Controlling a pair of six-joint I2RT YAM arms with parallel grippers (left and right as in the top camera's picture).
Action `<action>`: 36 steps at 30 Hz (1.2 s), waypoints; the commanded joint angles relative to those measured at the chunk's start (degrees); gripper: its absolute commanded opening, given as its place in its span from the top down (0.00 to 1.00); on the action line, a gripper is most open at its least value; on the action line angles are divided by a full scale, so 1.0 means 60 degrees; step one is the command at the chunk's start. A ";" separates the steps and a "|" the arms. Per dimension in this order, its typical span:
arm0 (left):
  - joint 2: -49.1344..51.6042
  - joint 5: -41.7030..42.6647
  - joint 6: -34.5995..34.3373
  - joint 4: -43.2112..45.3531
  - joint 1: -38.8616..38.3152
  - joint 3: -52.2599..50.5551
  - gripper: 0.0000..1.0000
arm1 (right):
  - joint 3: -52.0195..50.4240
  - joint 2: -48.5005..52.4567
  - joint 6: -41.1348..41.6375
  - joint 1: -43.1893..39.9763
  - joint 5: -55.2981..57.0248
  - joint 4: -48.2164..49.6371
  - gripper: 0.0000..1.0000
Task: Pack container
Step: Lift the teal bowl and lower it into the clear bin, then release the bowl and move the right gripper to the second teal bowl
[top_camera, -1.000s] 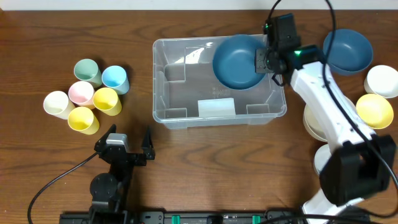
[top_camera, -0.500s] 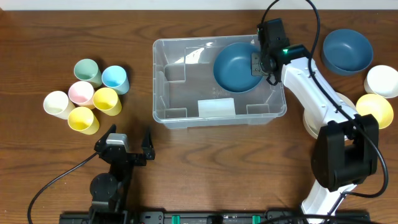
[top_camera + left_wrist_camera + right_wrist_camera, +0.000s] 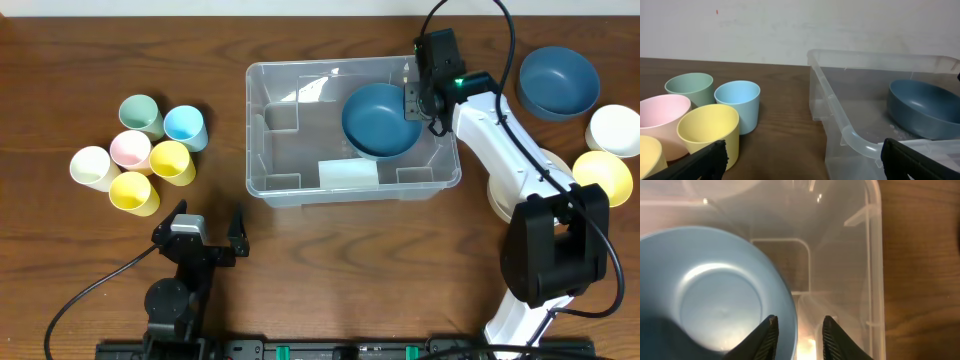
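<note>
Overhead and wrist views of the packing station. The container (image 3: 300, 150) sits mid-desk (image 3: 350, 270), its long axis running left to right across our workspace, with a blue bowl (image 3: 378, 120) lying inside its right half. The right fingers (image 3: 769, 335) are directly over that end, inside the container's outline, and stand apart astride the bowl's rim: bare container floor shows between the rim and the outer finger, so we judge the bowl unclamped. The left fingers (image 3: 920, 160) are also spread, empty, and well above the desk near the container's front left corner, outside it. The right arm is thus the nearer to the bowl, and any withdrawal should go straight up, since the rim lies between its fingers. The right wrist view alone shows this gap; from overhead the wrist housing hides it. The left wrist view shows, over the container's rim, the bowl resting low on the floor. Only the overhead view shows the second blue bowl (image 3: 558, 80).
</note>
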 commanded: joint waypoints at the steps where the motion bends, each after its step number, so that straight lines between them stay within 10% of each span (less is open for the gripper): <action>1: -0.0015 0.0149 0.0058 -0.0342 0.0033 -0.0153 0.02 | 0.0495 -0.0645 -0.0153 0.0029 0.0135 -0.0262 0.63; 10: -0.0015 0.0149 0.0058 -0.0342 0.0033 -0.0153 0.02 | 0.0874 -0.2954 -0.0036 -0.0780 0.0393 -0.0951 0.32; 36: -0.0015 0.0149 0.0058 -0.0342 0.0033 -0.0153 0.02 | 0.0838 0.0047 -0.1967 -0.4666 -0.0375 0.0080 0.34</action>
